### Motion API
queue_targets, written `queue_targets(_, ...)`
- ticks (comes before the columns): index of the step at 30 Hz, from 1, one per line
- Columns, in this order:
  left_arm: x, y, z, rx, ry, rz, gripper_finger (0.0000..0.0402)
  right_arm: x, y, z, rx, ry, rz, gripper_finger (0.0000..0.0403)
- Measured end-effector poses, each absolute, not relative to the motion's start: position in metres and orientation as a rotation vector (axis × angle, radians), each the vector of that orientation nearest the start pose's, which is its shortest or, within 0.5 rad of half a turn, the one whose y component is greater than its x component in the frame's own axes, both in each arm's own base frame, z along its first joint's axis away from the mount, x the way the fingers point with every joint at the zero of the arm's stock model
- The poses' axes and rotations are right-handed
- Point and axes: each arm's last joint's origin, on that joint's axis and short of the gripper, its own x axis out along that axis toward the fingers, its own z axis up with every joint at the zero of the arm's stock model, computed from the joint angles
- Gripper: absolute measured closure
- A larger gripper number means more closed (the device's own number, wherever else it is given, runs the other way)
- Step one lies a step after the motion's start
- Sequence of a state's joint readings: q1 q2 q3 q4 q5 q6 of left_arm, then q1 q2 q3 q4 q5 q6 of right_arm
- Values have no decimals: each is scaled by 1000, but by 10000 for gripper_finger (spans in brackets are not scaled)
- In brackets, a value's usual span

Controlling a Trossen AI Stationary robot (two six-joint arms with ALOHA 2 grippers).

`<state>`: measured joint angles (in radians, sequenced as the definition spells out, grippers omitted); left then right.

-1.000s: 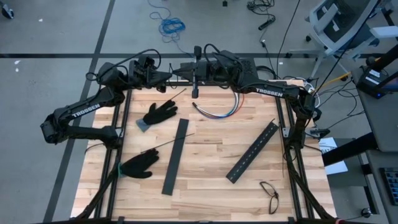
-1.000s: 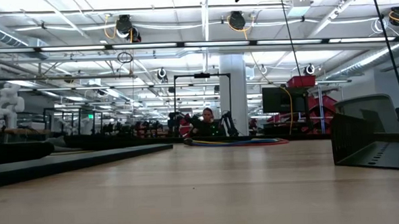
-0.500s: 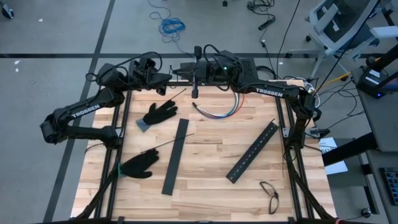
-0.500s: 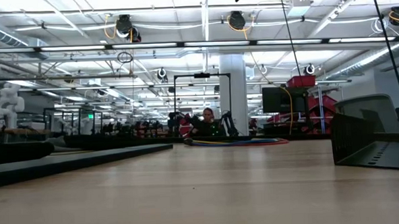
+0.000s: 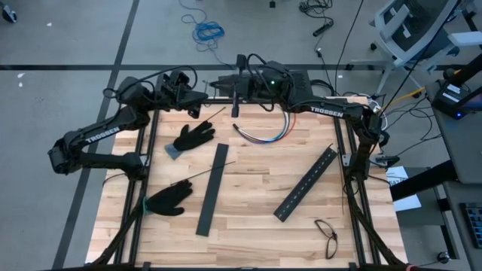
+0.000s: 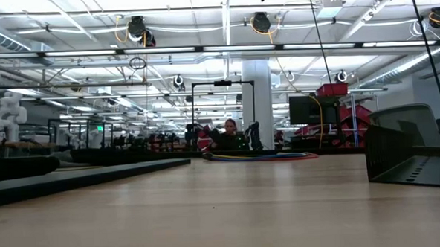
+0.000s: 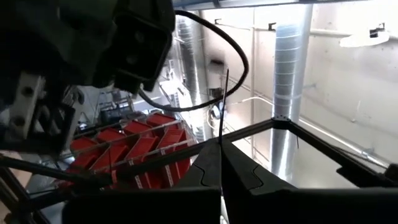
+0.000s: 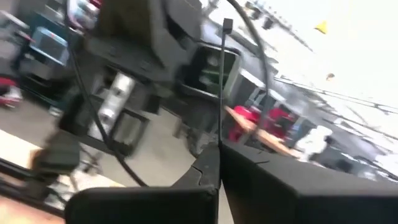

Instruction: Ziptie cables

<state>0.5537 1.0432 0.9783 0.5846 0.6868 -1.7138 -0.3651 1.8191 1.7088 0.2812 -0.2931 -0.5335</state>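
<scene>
The loose bundle of thin coloured cables [image 5: 265, 134] near the worktop's far edge is untied; a thin dark ziptie [image 8: 222, 81] is clamped in each closed gripper, left gripper [image 5: 202, 95] and right gripper [image 5: 216, 83].

One camera looks straight down on the worktop [image 5: 248, 188]; another looks level across it; both wrist cameras face outward past closed jaws.

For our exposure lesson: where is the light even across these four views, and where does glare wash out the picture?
High view: even light over the table, only soft shadows by the gloves. Low view: ceiling lamps glare, and the table top shows a sheen. Right wrist view: the background behind the ziptie is washed out white. Left wrist view: one lamp glares.
</scene>
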Motion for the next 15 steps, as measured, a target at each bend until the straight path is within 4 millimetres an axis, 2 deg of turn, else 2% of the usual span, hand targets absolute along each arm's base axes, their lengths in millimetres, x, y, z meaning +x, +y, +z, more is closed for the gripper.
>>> queue_targets(6,192,98,418,-1359,-187,-412,401,391,-147,422,-564,-153,-118,403)
queue_targets(15,193,99,416,-1348,-173,-393,401,390,-144,419,-525,-114,-63,403)
